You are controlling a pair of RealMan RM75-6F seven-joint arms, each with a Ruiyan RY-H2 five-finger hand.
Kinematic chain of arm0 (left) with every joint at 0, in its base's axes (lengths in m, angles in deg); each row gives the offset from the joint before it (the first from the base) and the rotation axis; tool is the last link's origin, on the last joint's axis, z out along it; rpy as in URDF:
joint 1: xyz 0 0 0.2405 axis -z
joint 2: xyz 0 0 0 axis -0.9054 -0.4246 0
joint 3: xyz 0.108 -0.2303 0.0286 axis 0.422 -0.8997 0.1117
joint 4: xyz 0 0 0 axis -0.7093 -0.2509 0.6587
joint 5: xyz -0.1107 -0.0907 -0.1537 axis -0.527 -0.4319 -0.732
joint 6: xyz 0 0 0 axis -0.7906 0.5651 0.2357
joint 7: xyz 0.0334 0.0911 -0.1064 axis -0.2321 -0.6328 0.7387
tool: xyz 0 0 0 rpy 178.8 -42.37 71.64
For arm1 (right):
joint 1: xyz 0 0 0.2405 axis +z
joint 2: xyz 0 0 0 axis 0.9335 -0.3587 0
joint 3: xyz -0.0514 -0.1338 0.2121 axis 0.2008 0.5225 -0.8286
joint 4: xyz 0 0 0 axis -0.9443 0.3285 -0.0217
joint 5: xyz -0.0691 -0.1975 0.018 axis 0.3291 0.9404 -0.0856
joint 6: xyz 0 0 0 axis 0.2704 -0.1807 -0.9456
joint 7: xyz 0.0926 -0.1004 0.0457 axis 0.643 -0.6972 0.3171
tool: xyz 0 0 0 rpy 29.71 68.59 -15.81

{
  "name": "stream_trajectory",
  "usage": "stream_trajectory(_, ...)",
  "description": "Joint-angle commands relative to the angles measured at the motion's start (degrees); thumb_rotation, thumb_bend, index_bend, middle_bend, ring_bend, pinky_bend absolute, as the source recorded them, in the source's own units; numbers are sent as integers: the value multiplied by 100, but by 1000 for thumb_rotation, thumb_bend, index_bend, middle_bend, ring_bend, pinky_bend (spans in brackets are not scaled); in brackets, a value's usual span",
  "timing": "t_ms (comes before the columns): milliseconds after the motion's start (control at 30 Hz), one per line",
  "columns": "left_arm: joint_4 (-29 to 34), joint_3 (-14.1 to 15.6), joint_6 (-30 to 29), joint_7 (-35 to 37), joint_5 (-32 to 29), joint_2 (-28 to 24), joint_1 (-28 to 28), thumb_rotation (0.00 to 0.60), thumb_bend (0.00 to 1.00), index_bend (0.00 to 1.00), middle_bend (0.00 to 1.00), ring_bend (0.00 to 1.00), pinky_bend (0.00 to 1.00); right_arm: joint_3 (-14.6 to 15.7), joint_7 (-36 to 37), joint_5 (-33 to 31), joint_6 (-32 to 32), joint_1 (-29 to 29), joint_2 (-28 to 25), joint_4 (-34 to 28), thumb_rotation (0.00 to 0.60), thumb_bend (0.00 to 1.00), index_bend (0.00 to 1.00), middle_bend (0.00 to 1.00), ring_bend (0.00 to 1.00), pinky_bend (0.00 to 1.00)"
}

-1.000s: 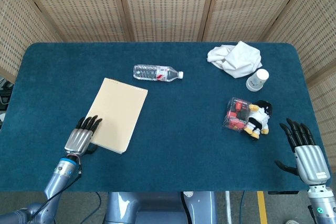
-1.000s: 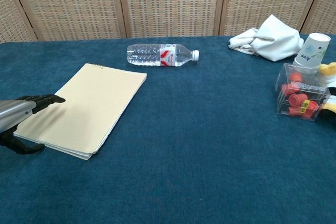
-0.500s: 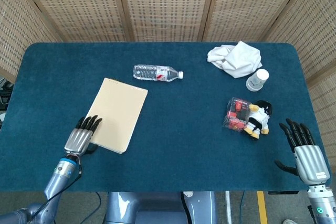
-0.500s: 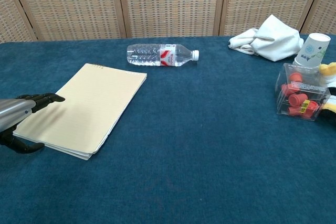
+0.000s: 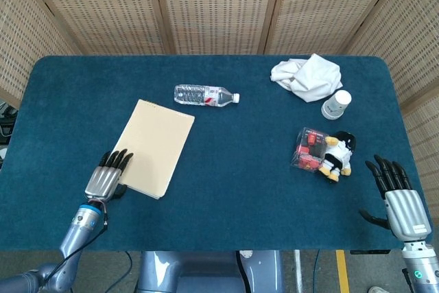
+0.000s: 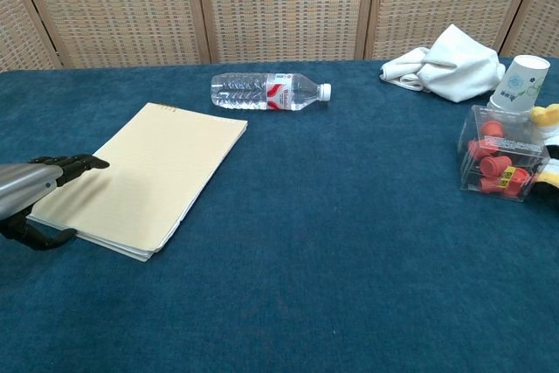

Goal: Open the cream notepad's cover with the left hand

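A dark blue, felt-covered rectangular surface (image 5: pixel 226 190) fills the scene under even light. Behind it stand folding screens of woven beige wicker panels (image 5: pixel 212 5) in light wooden frames. Grey floor with a yellow stripe (image 5: pixel 341 269) shows below.

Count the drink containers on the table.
2. A plastic water bottle lies on its side beyond the cream notepad; a paper cup stands upside down beside the white cloth, far right. None appear hidden.

Cream notepad (image 5: pixel 160 147), dark teal table (image 5: pixel 233 190), clear bottle (image 5: pixel 204 94) with red-white label, white cloth (image 5: pixel 306 76), silver-black hand (image 5: pixel 106 178)
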Motion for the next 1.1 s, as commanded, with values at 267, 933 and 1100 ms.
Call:
stream_trajectory(267,2,-5,-114,-119,61,-14,42,600,486,0,0,0,0,2,11,-1,2,-1,-7,-7,600,0,12,0,0,0)
stream_trajectory(933,-355,-610,219,-33,-333,55,618,600,482,0,0,0,0,-15,91,-108,132,35,4,35,600,0,12,0,0,0)
stream_trajectory(1100,-631,-561,394,123,-451,274,672,600,481,0,0,0,0,-14,105,-111,128,31,1,36,600,0,12,0,0,0)
